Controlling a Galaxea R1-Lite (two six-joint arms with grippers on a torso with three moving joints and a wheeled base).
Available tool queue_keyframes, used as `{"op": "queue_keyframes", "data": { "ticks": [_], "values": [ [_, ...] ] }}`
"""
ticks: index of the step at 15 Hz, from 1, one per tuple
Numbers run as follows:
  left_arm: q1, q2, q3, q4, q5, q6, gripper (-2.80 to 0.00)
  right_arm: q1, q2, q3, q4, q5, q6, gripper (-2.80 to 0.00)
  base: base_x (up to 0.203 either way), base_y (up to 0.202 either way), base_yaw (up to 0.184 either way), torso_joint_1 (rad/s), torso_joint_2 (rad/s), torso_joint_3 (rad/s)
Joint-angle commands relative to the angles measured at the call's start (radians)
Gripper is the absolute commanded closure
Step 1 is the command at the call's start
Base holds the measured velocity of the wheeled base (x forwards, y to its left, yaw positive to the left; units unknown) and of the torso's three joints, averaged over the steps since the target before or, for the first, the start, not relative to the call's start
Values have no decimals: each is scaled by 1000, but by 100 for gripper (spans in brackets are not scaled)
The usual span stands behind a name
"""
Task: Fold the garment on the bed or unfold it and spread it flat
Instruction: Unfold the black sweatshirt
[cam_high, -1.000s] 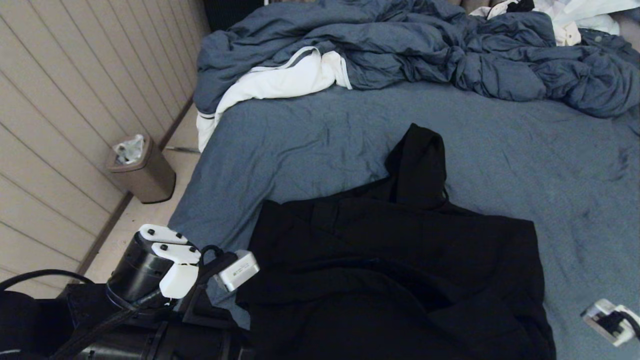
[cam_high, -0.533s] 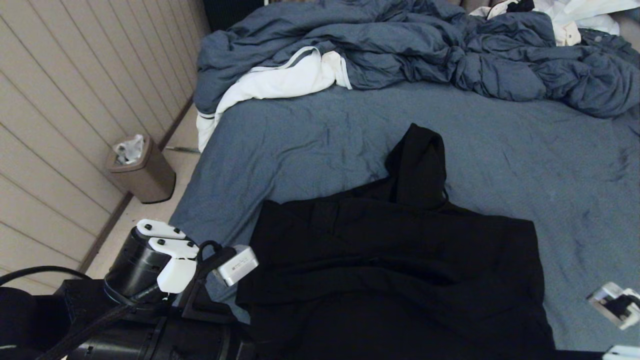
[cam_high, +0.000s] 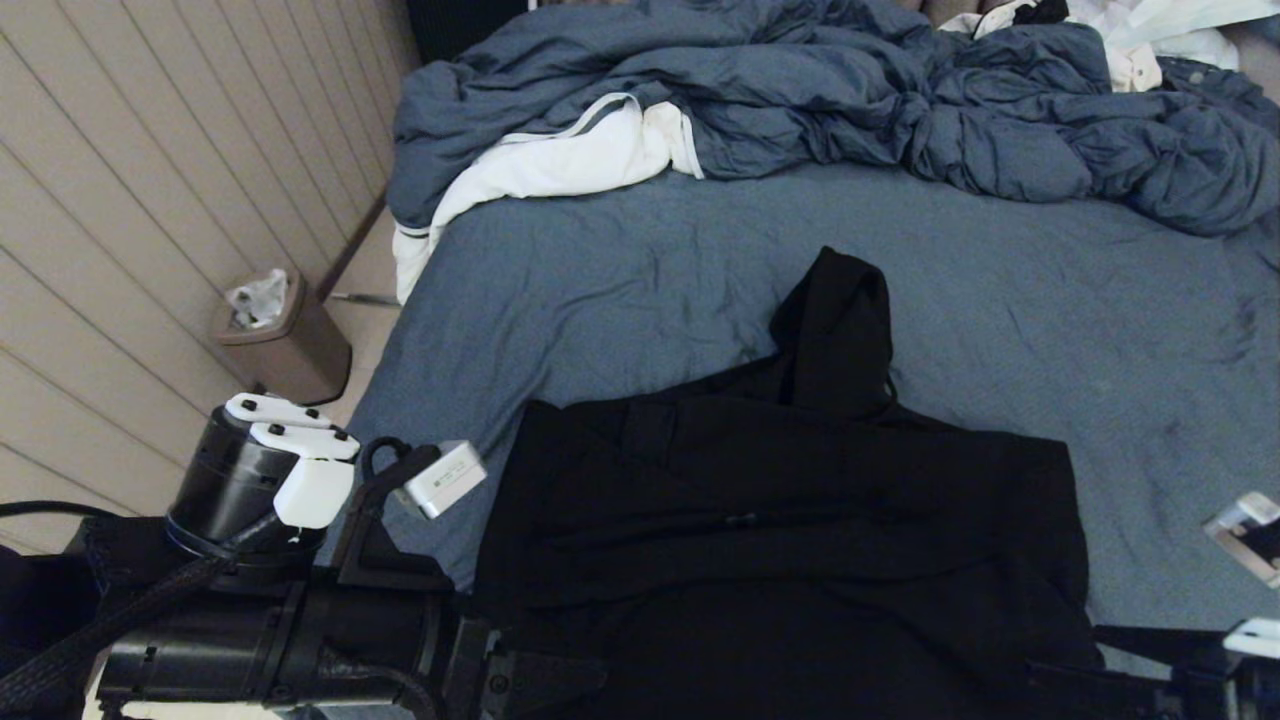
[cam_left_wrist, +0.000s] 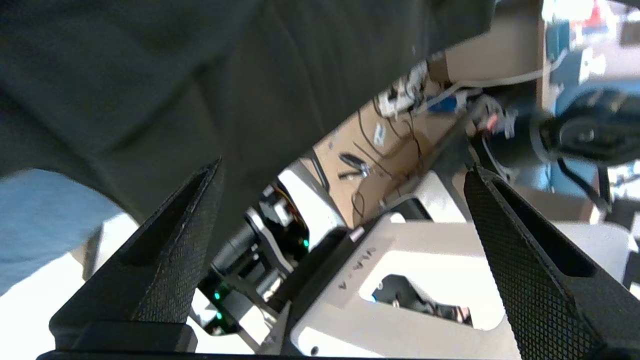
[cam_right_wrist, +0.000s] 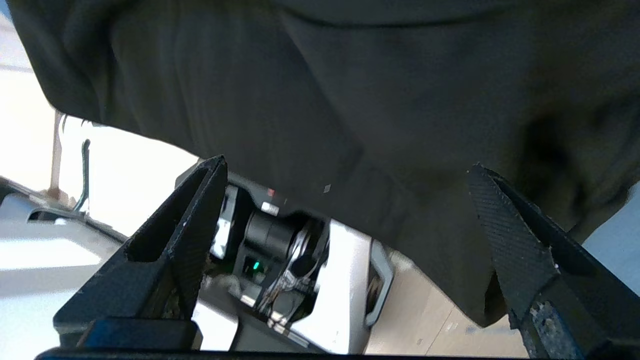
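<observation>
The garment (cam_high: 800, 520) lies spread on the bed (cam_high: 620, 290), hood pointing toward the rumpled duvet (cam_high: 800, 90). Left gripper (cam_left_wrist: 340, 200) and right gripper (cam_right_wrist: 345, 200) both gape wide at its near hem, gripping nothing. No readable writing anywhere.

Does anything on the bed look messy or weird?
Yes. The black hoodie's hem hangs off the bed's near edge, the hood pointing up the bed. A rumpled duvet is heaped at the far end over a white cloth.
</observation>
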Motion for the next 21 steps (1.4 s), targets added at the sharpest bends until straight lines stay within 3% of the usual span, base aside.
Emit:
{"op": "queue_keyframes", "data": {
  "ticks": [1,4,7,9,10,11,12,15,19,20,21],
  "values": [
    [26,-7,-11,1,-2,-1,-280,-4,2,-28,-1,2,-1,-280,0,0,0,0,0,0],
    [82,-14,-37,27,1,7,-280,-4,8,-75,0,0,-1,-280,0,0,0,0,0,0],
    [151,-27,-43,29,72,49,-280,-4,14,-122,1,-24,1,-280,0,0,0,0,0,0],
    [197,-33,-57,33,85,58,-280,-6,30,-135,0,-28,4,-280,0,0,0,0,0,0],
    [217,-28,-66,36,87,57,-280,-6,37,-136,-6,-43,10,0,0,0,0,0,0,0],
    [242,-25,-77,41,89,54,-280,-5,39,-138,-10,-72,18,0,0,0,0,0,0,0],
    [264,-24,-85,45,115,50,0,-4,29,-145,-10,-82,24,0,0,0,0,0,0,0],
    [295,-109,-75,46,243,45,0,-4,-45,-151,7,-94,59,0,0,0,0,0,0,0],
    [364,-359,19,129,420,49,0,-4,-195,-129,200,-105,68,0,0,0,0,0,0,0],
    [381,-419,60,151,507,51,0,-6,-225,-95,216,-114,69,0,0,0,0,0,0,0],
    [392,-457,111,164,637,51,0,-7,-241,-54,217,-147,69,0,0,0,0,0,0,0]
  ]
}}
